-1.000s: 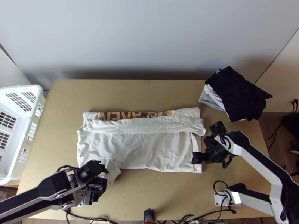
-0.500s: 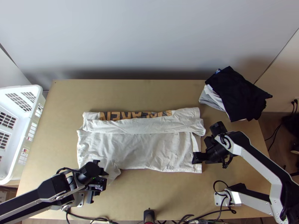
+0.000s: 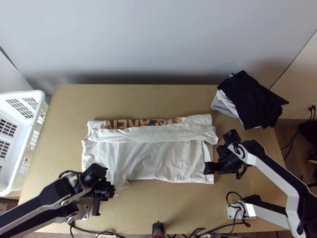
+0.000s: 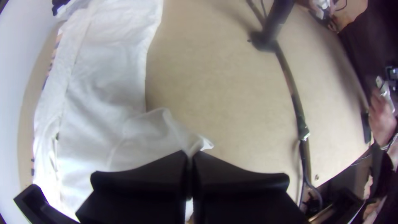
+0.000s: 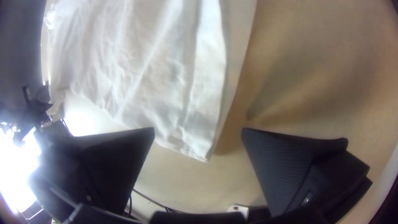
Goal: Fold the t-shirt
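Observation:
In the top view my left gripper (image 3: 106, 191) is at the shirt's near left corner. The left wrist view shows this gripper (image 4: 190, 156) shut on a bunched bit of white cloth. The t-shirt (image 3: 158, 158) lies crosswise on the table, its far part folded over in a long band, with a strip of print along the far edge. My right gripper (image 3: 209, 167) is by the near right corner. In the right wrist view this gripper (image 5: 198, 129) stands open, the shirt's corner (image 5: 201, 145) between its spread fingers and not gripped.
A pile of dark and white clothes (image 3: 251, 99) lies at the table's far right corner. The white basket (image 3: 29, 131) stands along the left edge. A black post (image 3: 158, 229) and cables are at the near edge. Bare tabletop (image 3: 158, 206) lies between the arms.
My left gripper has turned and shifted slightly up the picture. The shirt's far left edge has slid a little nearer, and its near left corner has changed shape. The right arm has kept still.

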Action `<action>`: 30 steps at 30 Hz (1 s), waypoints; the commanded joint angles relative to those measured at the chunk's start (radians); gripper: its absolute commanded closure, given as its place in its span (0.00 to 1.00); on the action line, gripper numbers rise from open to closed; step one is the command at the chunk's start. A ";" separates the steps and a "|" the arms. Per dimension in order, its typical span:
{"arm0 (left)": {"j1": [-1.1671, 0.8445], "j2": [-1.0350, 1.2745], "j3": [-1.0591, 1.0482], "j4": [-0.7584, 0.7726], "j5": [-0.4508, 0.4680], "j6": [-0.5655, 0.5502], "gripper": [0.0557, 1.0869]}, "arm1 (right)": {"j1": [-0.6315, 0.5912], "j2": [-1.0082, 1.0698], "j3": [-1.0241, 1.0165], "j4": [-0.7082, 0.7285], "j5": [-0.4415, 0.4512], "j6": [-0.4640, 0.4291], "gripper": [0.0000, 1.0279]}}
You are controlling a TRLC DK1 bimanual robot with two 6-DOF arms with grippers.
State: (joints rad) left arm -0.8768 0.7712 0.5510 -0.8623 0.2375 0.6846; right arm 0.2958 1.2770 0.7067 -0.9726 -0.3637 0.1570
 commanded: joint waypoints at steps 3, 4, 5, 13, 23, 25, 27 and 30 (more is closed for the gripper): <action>0.219 0.237 0.145 -0.167 0.255 0.086 0.97 | -0.003 -0.010 -0.006 0.000 0.000 0.001 0.05; 0.256 0.272 0.152 -0.178 0.272 0.109 0.97 | -0.004 -0.013 -0.007 0.000 0.000 0.001 0.05; 0.295 0.307 0.161 -0.192 0.292 0.136 0.97 | -0.004 -0.015 -0.007 0.000 0.000 0.001 0.05; 0.450 0.514 0.245 -0.277 0.395 0.242 0.97 | -0.004 -0.018 -0.009 0.002 0.000 0.003 0.05; 0.536 0.734 0.349 -0.365 0.459 0.325 0.97 | -0.003 -0.018 -0.010 0.002 0.000 0.001 0.05; 0.549 0.784 0.379 -0.400 0.464 0.334 0.97 | -0.003 -0.018 -0.010 0.002 0.000 0.001 0.05; 0.562 0.817 0.414 -0.419 0.465 0.328 0.97 | -0.003 -0.018 -0.010 0.002 0.000 0.001 0.05; 0.598 0.856 0.466 -0.429 0.464 0.322 0.97 | -0.003 -0.019 -0.012 0.002 0.000 0.001 0.05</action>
State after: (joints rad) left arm -0.3431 1.5105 0.9180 -1.2392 0.6888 0.9962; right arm 0.2920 1.2591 0.6964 -0.9714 -0.3637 0.1593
